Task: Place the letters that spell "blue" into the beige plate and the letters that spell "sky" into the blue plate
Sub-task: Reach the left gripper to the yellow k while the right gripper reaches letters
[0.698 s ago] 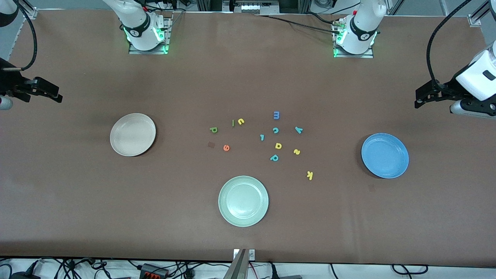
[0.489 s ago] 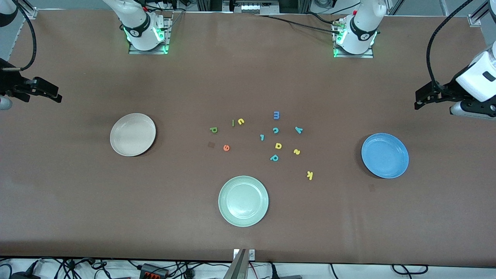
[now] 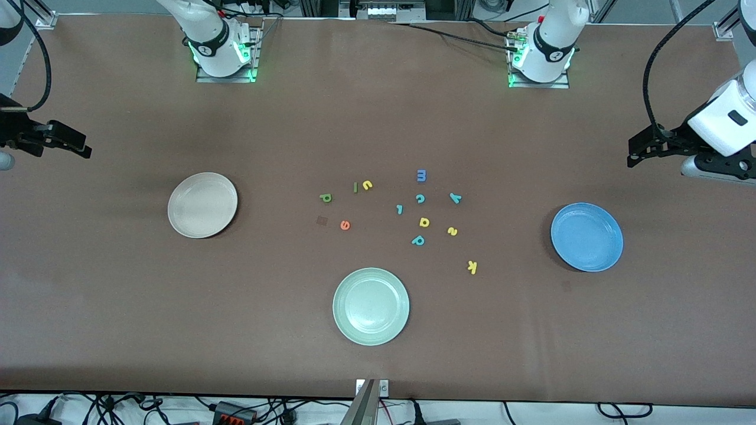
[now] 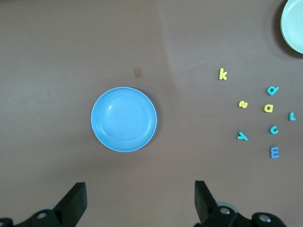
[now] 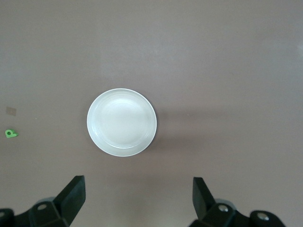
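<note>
Near the middle of the front view, the letters lay loose on the brown table point(image 3: 118, 330): green b point(image 3: 325, 198), l point(image 3: 355, 187), yellow u point(image 3: 367, 185) and orange e point(image 3: 345, 225) toward the beige plate point(image 3: 202, 205); teal y point(image 3: 455, 198), yellow s point(image 3: 452, 231) and k point(image 3: 472, 267) toward the blue plate point(image 3: 586, 236). Both plates were bare. At the frame's edges hung the right gripper point(image 3: 80, 147) and left gripper point(image 3: 635, 154), jaws apart, holding nothing. A pale green plate point(image 3: 371, 306) sat lower center.
</note>
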Available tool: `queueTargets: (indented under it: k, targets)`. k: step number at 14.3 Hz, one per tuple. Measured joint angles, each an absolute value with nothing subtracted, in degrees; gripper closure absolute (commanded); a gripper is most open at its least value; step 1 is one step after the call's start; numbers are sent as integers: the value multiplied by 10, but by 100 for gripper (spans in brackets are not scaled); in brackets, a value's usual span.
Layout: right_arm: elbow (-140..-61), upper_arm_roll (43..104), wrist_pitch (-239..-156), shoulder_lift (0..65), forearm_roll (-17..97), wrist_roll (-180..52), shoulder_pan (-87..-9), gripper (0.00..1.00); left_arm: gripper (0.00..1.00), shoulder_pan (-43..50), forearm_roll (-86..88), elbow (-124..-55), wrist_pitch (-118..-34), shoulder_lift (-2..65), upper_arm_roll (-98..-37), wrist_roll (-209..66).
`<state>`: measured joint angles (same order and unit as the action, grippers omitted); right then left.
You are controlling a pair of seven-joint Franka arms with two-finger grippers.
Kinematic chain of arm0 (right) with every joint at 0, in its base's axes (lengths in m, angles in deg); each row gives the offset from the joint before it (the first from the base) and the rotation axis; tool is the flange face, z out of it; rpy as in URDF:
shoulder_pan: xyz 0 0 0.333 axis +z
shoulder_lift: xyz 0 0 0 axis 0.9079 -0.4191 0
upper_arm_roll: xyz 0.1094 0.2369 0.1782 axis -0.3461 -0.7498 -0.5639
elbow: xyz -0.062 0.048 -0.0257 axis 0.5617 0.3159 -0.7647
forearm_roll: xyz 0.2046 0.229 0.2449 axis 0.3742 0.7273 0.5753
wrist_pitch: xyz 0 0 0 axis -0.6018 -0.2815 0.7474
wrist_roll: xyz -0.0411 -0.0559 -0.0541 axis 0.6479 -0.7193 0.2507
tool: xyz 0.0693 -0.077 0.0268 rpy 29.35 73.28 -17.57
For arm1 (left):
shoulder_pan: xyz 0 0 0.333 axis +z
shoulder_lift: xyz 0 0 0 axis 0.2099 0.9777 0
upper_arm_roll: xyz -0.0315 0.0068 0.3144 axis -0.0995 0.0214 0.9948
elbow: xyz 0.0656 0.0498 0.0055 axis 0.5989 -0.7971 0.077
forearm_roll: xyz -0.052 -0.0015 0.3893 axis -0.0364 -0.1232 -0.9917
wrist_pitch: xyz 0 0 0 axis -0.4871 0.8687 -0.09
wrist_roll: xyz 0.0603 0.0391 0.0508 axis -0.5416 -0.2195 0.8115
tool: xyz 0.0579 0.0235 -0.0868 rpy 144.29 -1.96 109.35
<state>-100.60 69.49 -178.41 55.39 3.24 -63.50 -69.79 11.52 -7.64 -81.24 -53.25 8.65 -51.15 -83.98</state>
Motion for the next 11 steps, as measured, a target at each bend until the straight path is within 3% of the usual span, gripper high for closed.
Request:
queueTargets:
  k: [11]
  targets:
    - [-1004, 692, -1790, 541, 33, -635, -699, 0, 0, 64, -76, -814, -552, 192, -525, -837]
